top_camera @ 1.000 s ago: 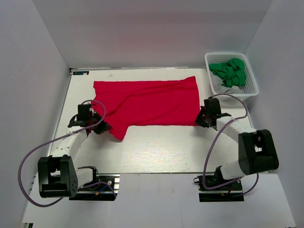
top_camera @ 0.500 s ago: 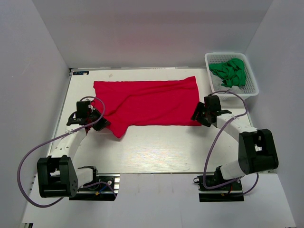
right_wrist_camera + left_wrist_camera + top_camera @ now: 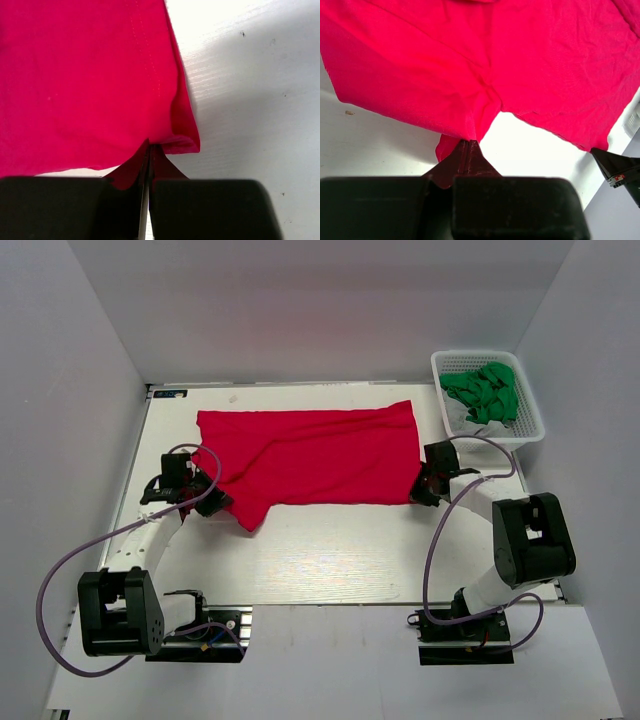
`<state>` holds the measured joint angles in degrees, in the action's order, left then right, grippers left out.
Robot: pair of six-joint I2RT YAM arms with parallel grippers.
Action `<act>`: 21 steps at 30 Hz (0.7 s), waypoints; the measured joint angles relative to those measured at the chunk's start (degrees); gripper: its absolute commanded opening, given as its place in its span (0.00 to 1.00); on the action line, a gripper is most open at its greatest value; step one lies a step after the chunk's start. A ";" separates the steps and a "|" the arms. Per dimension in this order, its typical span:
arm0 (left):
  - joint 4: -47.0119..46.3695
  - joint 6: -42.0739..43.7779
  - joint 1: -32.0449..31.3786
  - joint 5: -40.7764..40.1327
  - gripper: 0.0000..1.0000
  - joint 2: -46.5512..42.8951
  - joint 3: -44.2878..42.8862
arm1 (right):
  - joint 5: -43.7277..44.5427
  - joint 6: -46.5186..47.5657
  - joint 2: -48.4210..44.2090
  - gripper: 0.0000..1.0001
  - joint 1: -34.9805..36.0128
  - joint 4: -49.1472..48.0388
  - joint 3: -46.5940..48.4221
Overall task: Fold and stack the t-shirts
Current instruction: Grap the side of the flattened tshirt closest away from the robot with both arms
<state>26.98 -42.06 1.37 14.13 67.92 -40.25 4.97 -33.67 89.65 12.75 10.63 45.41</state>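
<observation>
On the table, red t-shirt lies folded in half lengthwise; left hand clenched on its near-left corner, right hand clenched on its near-right corner.

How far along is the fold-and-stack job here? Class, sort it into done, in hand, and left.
Done: the red t-shirt lies across the table, folded in half lengthwise. In hand: the left end effector and right end effector each pinch its near edge. Left: the remaining folds, then stacking; green cloth sits bundled in the white basket.
</observation>
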 measured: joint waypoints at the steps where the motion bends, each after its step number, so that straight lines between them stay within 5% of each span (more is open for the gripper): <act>1: 0.00 0.00 0.00 0.00 0.00 0.00 0.00 | 0.02 -0.11 -0.02 0.00 0.02 0.00 0.02; 21: 0.66 -2.54 0.31 0.48 0.00 5.03 -9.46 | -0.81 2.78 0.09 0.00 0.02 3.96 10.19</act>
<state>27.64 -44.60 1.67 14.61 72.95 -49.71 4.16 -30.89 89.73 12.78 14.59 55.59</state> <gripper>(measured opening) 0.021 0.004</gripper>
